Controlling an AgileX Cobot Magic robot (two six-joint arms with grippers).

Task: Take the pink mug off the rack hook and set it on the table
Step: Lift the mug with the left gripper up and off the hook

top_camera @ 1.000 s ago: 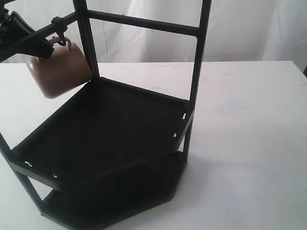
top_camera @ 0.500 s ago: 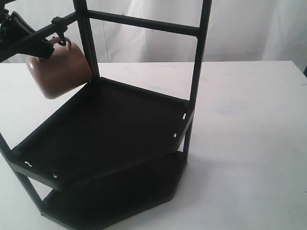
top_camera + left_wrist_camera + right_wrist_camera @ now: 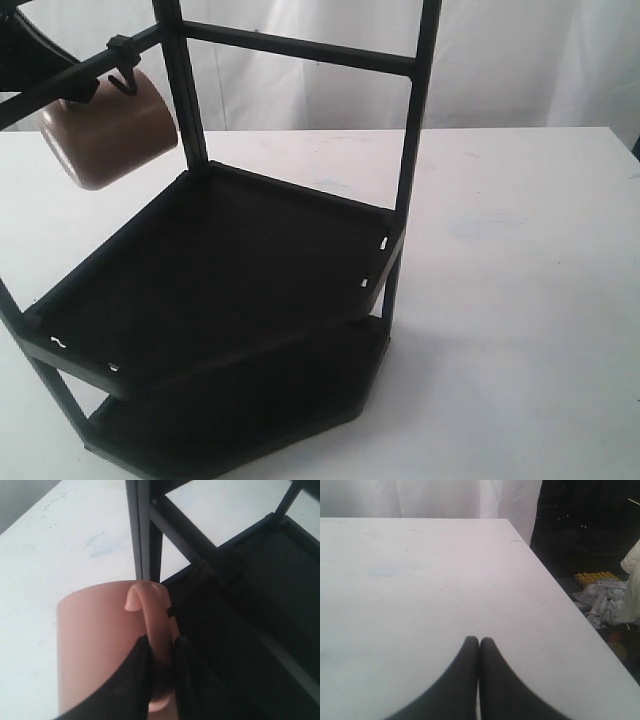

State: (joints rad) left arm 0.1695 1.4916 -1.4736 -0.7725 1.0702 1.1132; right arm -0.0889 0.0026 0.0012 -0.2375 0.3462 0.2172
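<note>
The pink mug (image 3: 105, 135) hangs tilted in the air at the rack's upper left, above the table (image 3: 520, 300). My left gripper (image 3: 159, 642) is shut on the mug's loop handle (image 3: 152, 605), one finger on each side. In the exterior view its dark body shows above and behind the rack's side rail, with the fingers at the rail. The rack hook (image 3: 124, 80) hangs from that rail just in front of the mug's top. I cannot tell whether it touches the handle. My right gripper (image 3: 479, 641) is shut and empty, low over bare table (image 3: 420, 580), out of the exterior view.
The black rack's upper shelf (image 3: 240, 260) and lower shelf (image 3: 250, 410) lie below and to the right of the mug. Its post (image 3: 145, 530) stands just behind the mug. The table's edge (image 3: 555, 590) runs near my right gripper, with floor clutter (image 3: 592, 576) beyond.
The mug has shifted left and moved up a little. Its handle no longer shows looped over the hook. The left gripper has drawn back to the left with it.
</note>
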